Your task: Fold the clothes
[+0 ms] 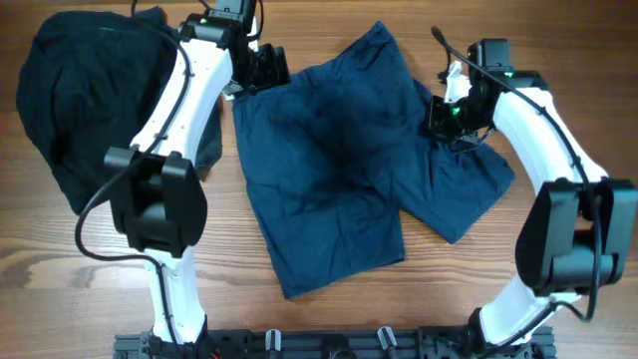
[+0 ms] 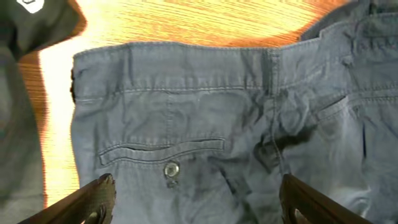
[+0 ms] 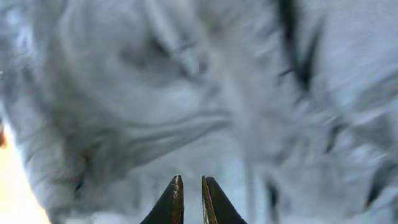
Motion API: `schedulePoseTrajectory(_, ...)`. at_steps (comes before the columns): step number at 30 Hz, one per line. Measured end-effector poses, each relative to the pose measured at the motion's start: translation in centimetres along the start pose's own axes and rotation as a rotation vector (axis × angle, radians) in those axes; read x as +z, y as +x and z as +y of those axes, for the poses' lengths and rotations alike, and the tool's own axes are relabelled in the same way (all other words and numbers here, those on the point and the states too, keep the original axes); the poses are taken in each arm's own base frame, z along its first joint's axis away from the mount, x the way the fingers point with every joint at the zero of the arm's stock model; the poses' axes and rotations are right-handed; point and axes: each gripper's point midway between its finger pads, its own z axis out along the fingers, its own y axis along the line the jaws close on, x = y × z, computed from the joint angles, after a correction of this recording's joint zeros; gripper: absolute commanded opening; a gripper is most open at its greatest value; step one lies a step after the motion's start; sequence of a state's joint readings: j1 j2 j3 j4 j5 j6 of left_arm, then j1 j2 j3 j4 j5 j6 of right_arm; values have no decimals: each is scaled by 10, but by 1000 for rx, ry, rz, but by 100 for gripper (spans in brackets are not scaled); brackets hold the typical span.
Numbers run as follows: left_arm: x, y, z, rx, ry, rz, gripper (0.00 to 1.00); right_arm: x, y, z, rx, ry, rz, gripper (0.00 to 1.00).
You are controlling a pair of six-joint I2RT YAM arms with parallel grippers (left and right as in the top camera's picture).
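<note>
A pair of navy-blue wrinkled woven shorts (image 1: 339, 170) lies spread in the middle of a wooden desk (image 1: 583, 40). The waistband (image 2: 186, 59) is on the far side and the two legs fan out toward the near edge and the robot's right.

The left pincer (image 1: 261, 68) hangs over the waistband's left corner with its jaws wide apart and nothing between them. In its wrist view both dark fingers (image 2: 93, 196) frame a flat stretch of cloth. A stitched back pocket (image 2: 161, 149) shows there, with a small metal button (image 2: 171, 169) just beneath its opening.

The right pincer (image 1: 447, 118) sits low at the shorts' right-hand edge, above the outer side of one leg. In its blurred wrist view the pincer (image 3: 193, 193) is narrow. The two pointed fingers (image 3: 175, 202) are drawn almost together, with only a sliver between them, close over rumpled fabric. The blur does not let one tell whether any cloth is pinched.

A larger black garment heap (image 1: 70, 100) rests at the far left corner of the desk, under and beside the left arm. Its edge is near the shorts' waistband.
</note>
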State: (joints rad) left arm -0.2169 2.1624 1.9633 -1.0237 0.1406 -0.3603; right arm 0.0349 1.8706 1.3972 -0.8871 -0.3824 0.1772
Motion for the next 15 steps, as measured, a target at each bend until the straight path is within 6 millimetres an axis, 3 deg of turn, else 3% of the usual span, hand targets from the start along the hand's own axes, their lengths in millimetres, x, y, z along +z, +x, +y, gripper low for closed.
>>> schedulePoseTrajectory(8,-2,-16,7,-9,-12,-57,85,11,28,22,-45,18,85,9)
schedulePoseTrajectory(15,-2,-20,16,-9,-58,-81,85,42,67,-15,85,137,165,5)
